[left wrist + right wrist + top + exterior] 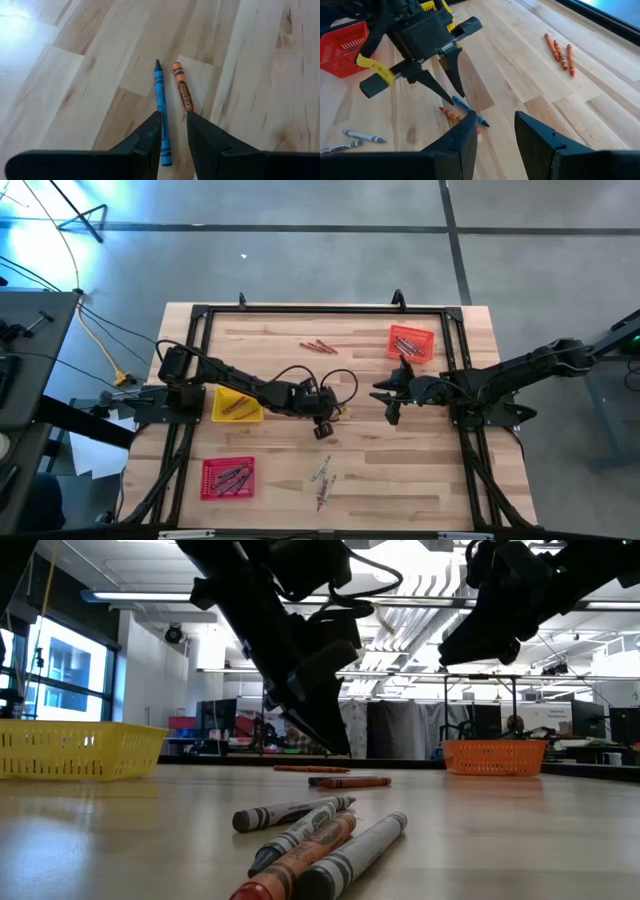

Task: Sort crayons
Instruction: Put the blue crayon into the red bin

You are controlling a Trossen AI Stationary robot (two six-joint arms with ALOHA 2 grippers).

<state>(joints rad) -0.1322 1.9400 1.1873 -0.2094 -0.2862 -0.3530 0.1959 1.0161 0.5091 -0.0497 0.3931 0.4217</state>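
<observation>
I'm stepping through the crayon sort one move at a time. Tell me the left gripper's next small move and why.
Probably lower the left gripper a little further and close. Its fingers are open just above the table, with the blue crayon beside one fingertip and the orange crayon right next to it, so it should centre on one crayon first. The right gripper waits open nearby.

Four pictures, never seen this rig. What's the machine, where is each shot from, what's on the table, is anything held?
Two dark robot arms at a wooden table, sorting crayons. One picture looks straight down, one sits at tabletop height, and one rides on each wrist.

The left claw stands open just above a blue crayon lying beside an orange crayon. The right claw hovers open nearby. Neither holds anything.

Also there: a yellow tray, a red tray, an orange tray, loose orange-red crayons and grey crayons.
</observation>
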